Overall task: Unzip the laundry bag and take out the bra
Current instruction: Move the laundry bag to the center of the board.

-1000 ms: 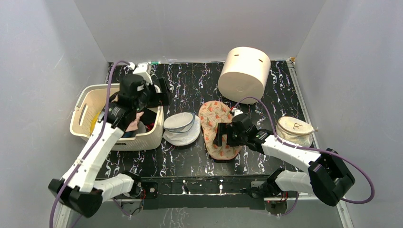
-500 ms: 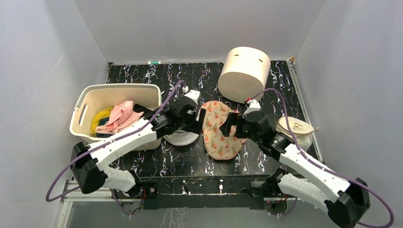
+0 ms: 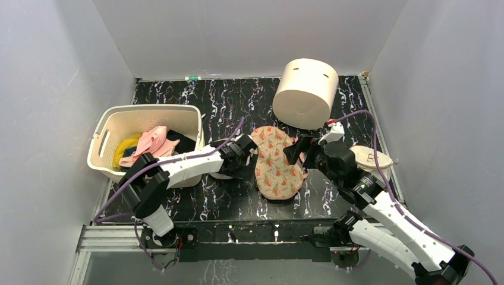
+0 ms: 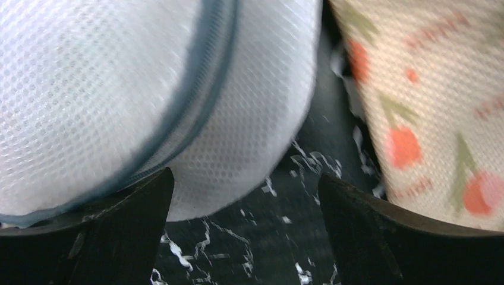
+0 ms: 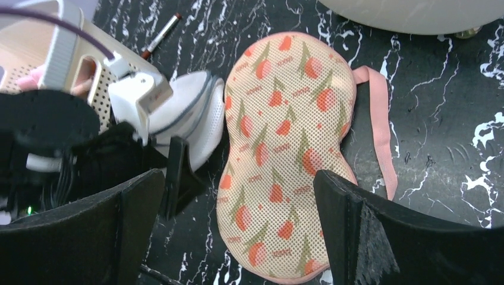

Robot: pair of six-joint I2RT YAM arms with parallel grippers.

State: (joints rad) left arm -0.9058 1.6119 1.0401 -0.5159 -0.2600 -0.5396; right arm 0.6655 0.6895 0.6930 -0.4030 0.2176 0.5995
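Lying flat on the black marbled table [image 3: 238, 98], the laundry bag [image 3: 274, 163] occupies the centre of the work area. Its flowered face is up and its long axis runs from the near edge toward the back wall. The shell appears closed in both the top view and the right wrist view, so the interior is hidden. A pink strap [image 5: 380, 127] extends from the right rim and rests on the table.

The left gripper [image 4: 245, 181] has its jaws spread apart and holds nothing. It sits low over the table, in the gap between the round grey-white mesh bag [image 4: 113, 83] and the left edge of the laundry bag. Whether either finger touches fabric cannot be determined.

The right gripper [image 5: 238, 178] has its jaws spread wide and holds nothing. It hangs above the laundry bag, toward the bag's right side, clear of the fabric.

A cream perforated basket [image 3: 101, 148] stands at the left of the table, just beside the mesh bag, with pink, yellow and dark cloth inside. A cream cylindrical bin [image 3: 304, 92] sits tilted at the back right. A round cream mesh pouch [image 3: 373, 161] lies near the right edge, partly behind the right arm.
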